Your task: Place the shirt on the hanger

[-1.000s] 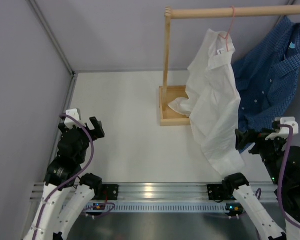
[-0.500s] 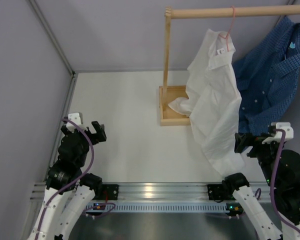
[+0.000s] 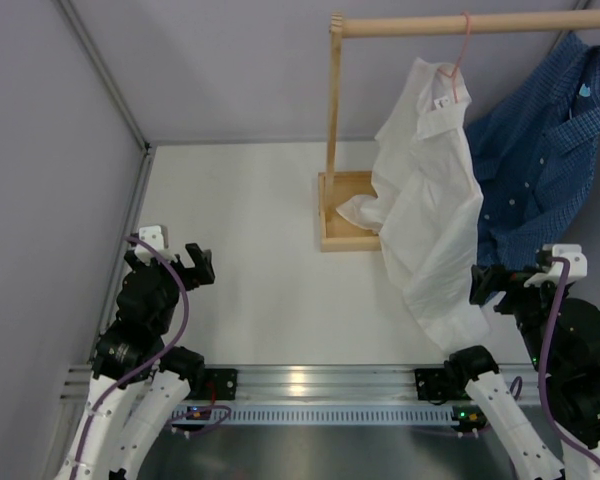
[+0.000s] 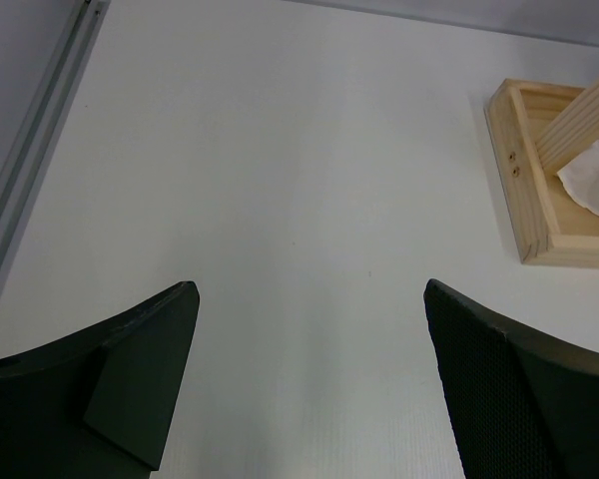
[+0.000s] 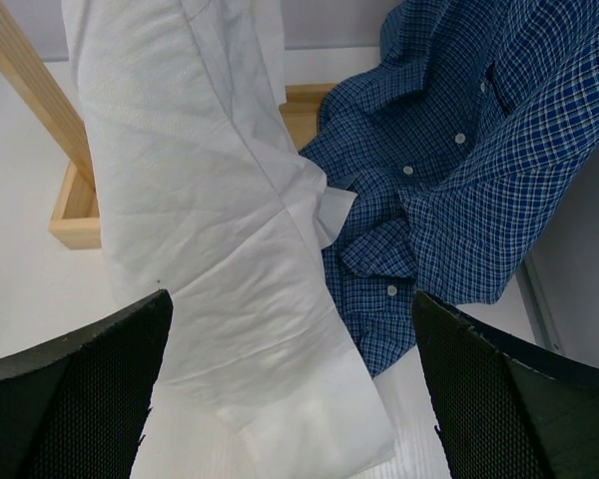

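At the near edge of the table, both my grippers are empty.
My left gripper and right gripper have their fingers spread wide, the right one just beside the shirt's hem. Farther back, the shirt hangs from the hanger, which is hooked on the wooden rail, with a blue checked shirt beside it.

The shirt is covering nearly all of the hanger, so I'm only seeing its pink hook (the shoulders are buried). The collar label is coming out too small to read. The blue checked shirt is getting cropped at the top view's right edge, and my left wrist view is cutting off the wooden base.
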Motion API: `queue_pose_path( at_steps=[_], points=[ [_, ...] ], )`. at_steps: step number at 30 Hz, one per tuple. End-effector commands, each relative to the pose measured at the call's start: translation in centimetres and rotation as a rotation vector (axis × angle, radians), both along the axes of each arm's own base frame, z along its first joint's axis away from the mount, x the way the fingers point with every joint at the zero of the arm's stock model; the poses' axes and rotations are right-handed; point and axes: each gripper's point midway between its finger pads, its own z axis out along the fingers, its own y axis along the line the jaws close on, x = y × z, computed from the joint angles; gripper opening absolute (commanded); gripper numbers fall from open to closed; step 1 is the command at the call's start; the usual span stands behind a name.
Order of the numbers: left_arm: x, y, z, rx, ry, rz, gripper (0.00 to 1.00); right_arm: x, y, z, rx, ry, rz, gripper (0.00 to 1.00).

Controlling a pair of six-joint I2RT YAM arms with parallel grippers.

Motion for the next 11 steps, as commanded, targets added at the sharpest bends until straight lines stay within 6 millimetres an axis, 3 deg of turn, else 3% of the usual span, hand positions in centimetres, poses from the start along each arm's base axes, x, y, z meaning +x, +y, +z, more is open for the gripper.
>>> queue_pose_path(
  at_steps=[1, 11],
  points=[
    [0.23, -0.03, 1.35, -0.014, -0.060, -0.002, 0.98, 0.37, -0.33, 0.95, 0.014, -0.041, -0.026, 0.99],
    [0.02, 0.14, 1.55, -0.016, -0.072, 0.003, 0.98, 0.35, -0.14, 1.00, 0.013, -0.041, -0.013, 1.00]
  ],
)
